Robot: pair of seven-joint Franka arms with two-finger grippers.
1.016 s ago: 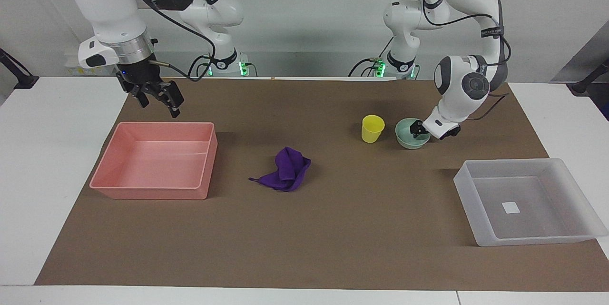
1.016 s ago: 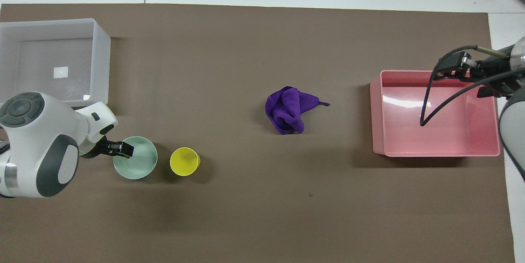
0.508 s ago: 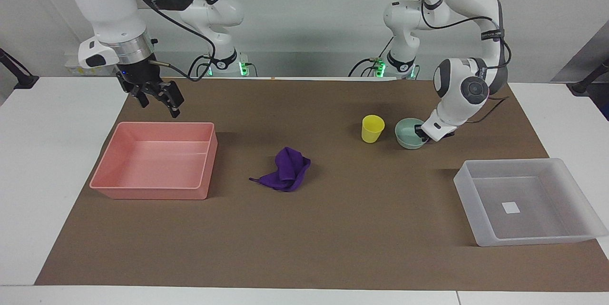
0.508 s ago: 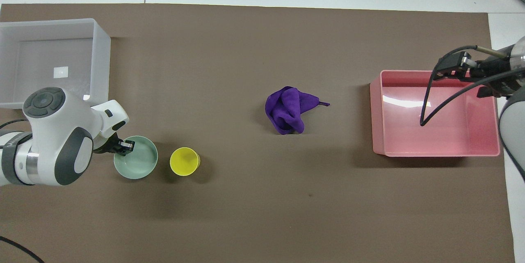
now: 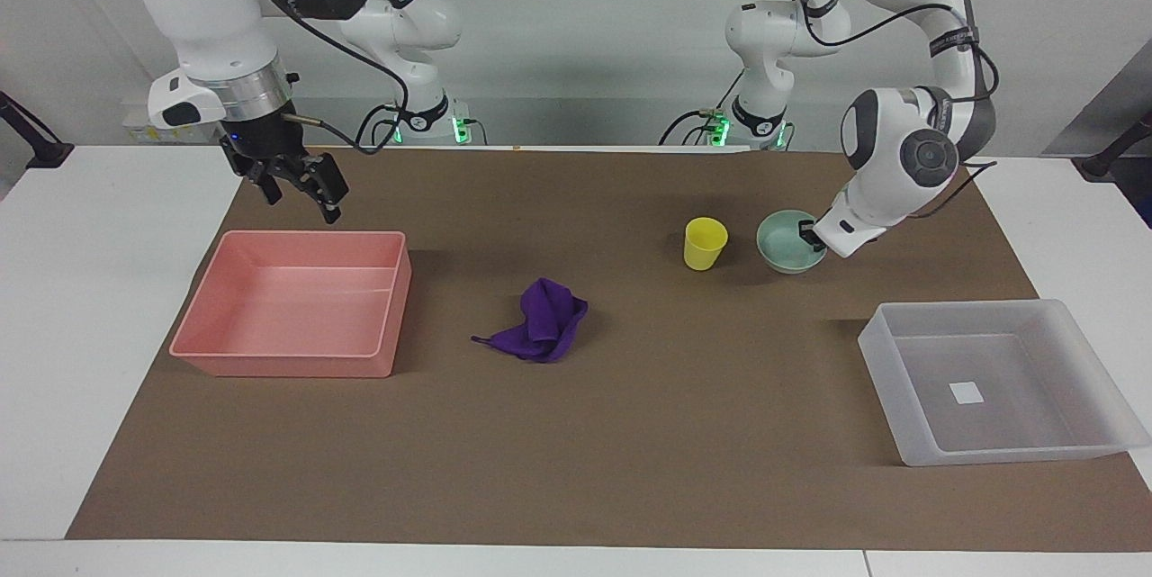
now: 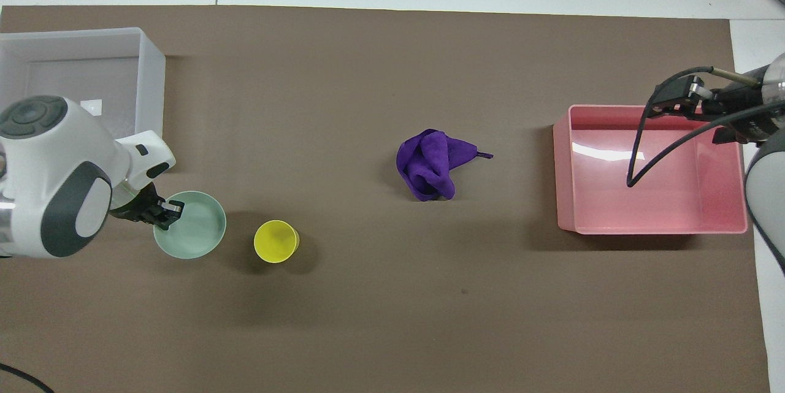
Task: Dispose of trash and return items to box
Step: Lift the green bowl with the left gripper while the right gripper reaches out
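My left gripper (image 5: 814,235) (image 6: 167,209) is shut on the rim of the pale mint-green bowl (image 5: 788,242) (image 6: 191,225). It holds the bowl tilted just above the mat, beside the yellow cup (image 5: 705,243) (image 6: 276,241). The cup stands upright on the mat. The purple cloth (image 5: 543,322) (image 6: 432,163) lies crumpled mid-table. The frosted box (image 5: 877,345) (image 6: 154,77), with a white sticker on its bottom, sits at the left arm's end, farther from the robots than the bowl. My right gripper (image 5: 301,190) (image 6: 677,99) waits open in the air over the pink bin.
A pink bin (image 5: 396,289) (image 6: 564,166) with nothing in it stands at the right arm's end of the table. A brown mat (image 5: 576,469) covers the table. The right arm's black cable (image 6: 638,148) hangs over the pink bin.
My left gripper has shut on the bowl's rim and raised it. The right arm has not moved.
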